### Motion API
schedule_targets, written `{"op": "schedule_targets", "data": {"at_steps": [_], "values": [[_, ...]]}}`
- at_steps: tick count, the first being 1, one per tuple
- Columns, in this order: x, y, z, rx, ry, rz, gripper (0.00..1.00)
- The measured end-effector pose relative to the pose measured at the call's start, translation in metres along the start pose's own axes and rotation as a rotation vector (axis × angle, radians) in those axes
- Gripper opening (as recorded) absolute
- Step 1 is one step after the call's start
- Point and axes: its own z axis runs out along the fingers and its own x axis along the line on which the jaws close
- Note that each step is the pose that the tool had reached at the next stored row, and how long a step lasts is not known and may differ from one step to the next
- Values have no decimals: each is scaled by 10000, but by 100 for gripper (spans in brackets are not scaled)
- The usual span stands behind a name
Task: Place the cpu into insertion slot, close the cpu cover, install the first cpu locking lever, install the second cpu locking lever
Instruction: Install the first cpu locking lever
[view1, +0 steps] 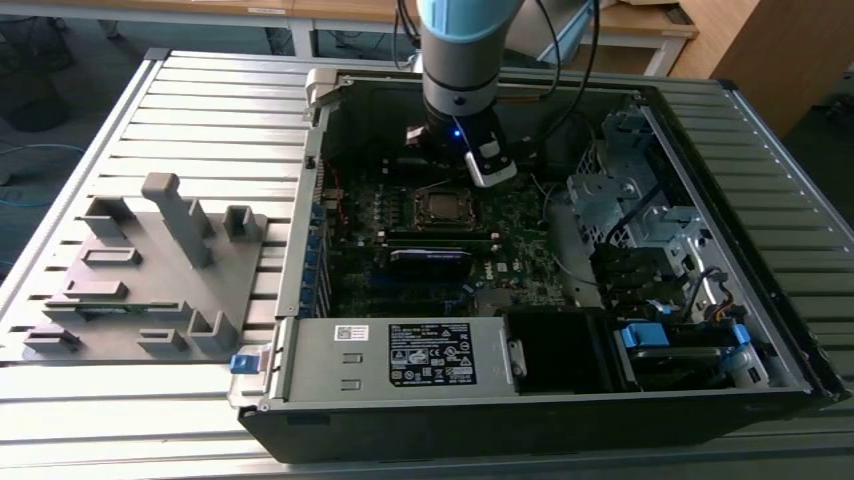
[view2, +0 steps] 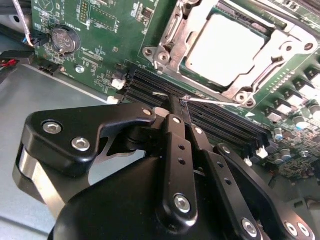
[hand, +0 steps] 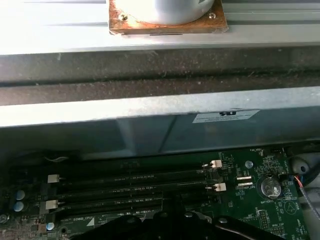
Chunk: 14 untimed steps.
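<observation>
- Grey ribbed metal tabletop (view1: 200, 90), long parallel slats, brightly lit.
- Light wooden desks (view1: 347, 12) behind.
- Wooden cabinet panel (view1: 767, 45), exterior view's right.
- Dark grey floor (view1: 94, 60).

My gripper (view2: 176, 106) hangs over the black memory slots (view2: 225, 125), with its fingers drawn together and the tips right at the end of a thin lever (view2: 220, 102). Beyond it the cpu (view2: 225, 45) lies framed by the cover (view2: 172, 45) on the green board (view2: 100, 65).
</observation>
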Motion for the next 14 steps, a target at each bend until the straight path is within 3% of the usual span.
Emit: {"op": "schedule_targets", "data": {"at_steps": [4,14], "values": [[6,-5,14,-22,-162,-51,10],[59,-17,32,-59,-454,-143,10]]}}
